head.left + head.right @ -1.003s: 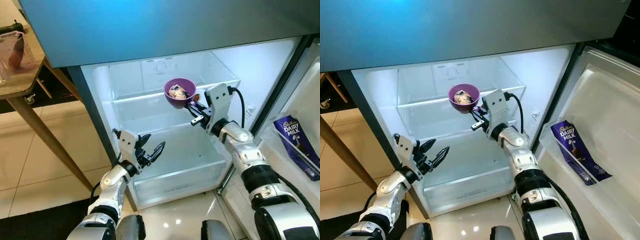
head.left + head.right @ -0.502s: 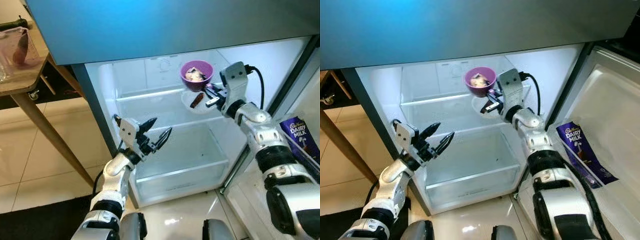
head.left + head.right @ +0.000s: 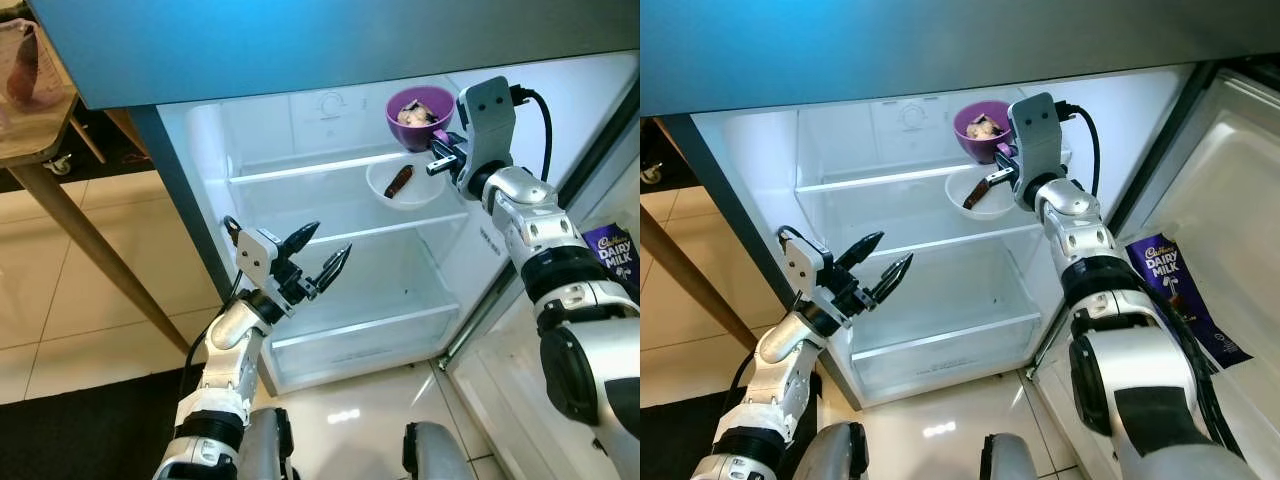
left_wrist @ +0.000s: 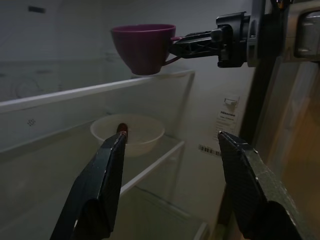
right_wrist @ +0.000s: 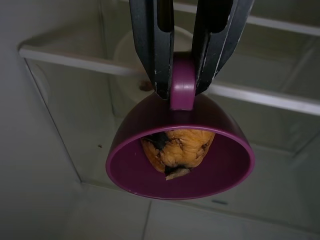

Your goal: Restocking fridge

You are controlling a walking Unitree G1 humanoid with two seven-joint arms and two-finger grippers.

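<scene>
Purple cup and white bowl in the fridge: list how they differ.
The purple cup hangs in the air by its handle, clamped in the right gripper; the white bowl rests on the middle glass shelf, untouched. The cup is deep and dark, the bowl shallow and pale. The cup holds a wrinkled yellowish food piece; the bowl holds one dark brown piece. Both sit upright, with food inside.

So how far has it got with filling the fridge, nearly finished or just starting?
Early on, by the look of it. Already in: a white bowl on the middle shelf and a Dairy Milk bar in the door. In hand: the right gripper holds a purple cup of food by its handle, just above the top shelf, not set down. The left gripper hangs open, and the shelves look mostly bare.
</scene>
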